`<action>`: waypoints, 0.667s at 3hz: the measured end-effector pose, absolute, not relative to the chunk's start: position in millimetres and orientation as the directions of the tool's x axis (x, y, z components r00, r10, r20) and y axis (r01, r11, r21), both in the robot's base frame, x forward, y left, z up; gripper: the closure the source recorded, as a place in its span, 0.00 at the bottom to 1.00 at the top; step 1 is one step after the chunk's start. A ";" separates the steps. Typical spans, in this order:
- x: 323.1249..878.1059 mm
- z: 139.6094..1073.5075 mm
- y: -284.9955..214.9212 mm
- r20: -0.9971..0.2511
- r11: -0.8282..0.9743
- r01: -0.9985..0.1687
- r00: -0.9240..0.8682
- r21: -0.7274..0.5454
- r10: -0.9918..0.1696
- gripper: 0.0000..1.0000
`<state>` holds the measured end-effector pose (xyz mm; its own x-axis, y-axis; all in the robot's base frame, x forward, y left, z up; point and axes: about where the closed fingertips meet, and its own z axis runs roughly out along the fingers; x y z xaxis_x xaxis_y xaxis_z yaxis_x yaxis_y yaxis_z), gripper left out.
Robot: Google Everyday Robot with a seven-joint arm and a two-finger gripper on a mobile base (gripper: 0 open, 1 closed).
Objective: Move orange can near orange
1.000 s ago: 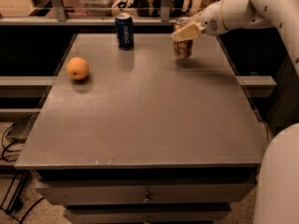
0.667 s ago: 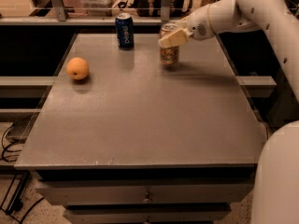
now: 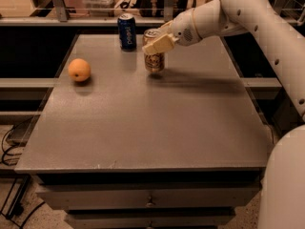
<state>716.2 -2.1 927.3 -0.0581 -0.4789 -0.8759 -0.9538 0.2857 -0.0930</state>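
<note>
The orange can (image 3: 155, 60) is bronze-orange with a pale figure and a silver top. It is held upright over the back middle of the grey table (image 3: 157, 128). My gripper (image 3: 156, 43) reaches in from the right and is shut on the can's upper part, one pale finger across its front. The orange (image 3: 79, 70) lies on the table's left side, well left of the can.
A blue Pepsi can (image 3: 127, 31) stands at the back edge, just left of and behind the orange can. My white arm (image 3: 257, 18) spans the back right. Shelving and clutter run behind the table. Drawers sit below the front edge.
My gripper has carried the orange can leftward across the back of the table, from the right side to beside the Pepsi can, closer to the orange.
</note>
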 end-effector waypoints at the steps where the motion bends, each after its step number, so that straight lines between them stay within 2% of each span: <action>1: 703.2 929.0 24.9 -0.866 0.203 -0.973 -0.009 -0.107 -0.500 1.00; 2: 684.1 938.9 66.6 -0.861 0.095 -0.986 0.075 -0.141 -0.503 1.00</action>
